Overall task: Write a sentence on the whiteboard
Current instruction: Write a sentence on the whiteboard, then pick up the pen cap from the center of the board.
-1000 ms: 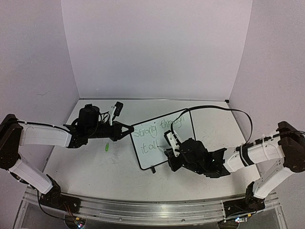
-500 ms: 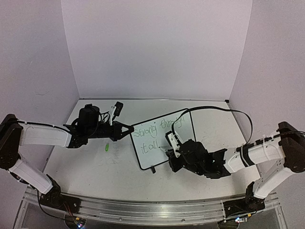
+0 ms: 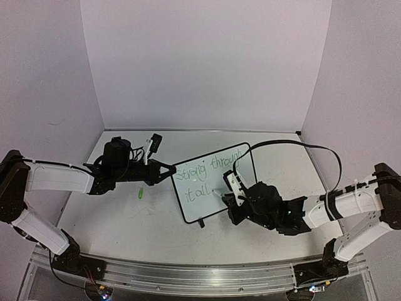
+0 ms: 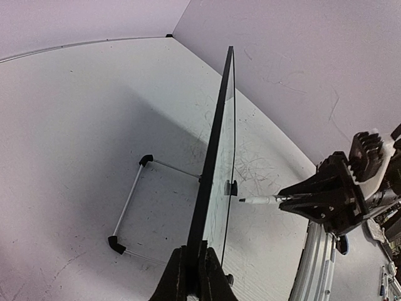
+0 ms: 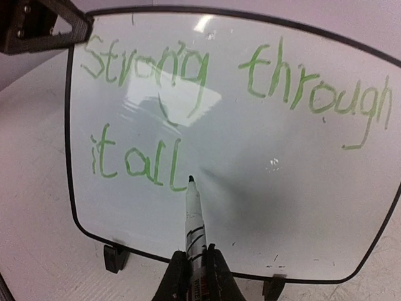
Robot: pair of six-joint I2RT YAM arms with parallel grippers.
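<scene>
The whiteboard stands upright on two black feet at mid-table. My left gripper is shut on its left frame edge, and the left wrist view shows that edge clamped in my left gripper. The sentence reads "Strong through it all" in green on two lines across the whiteboard. My right gripper is shut on a white marker. The marker's dark tip sits just right of the last "l", a hair off the surface as the marker shows from the side.
A small green cap lies on the table left of the board. A white-and-black camera mount sits on the left arm. The right arm's black cable arcs over the board's right side. A metal rail runs along the near edge.
The right arm has drifted slightly to the right with the marker. The left arm and the board have stayed still.
</scene>
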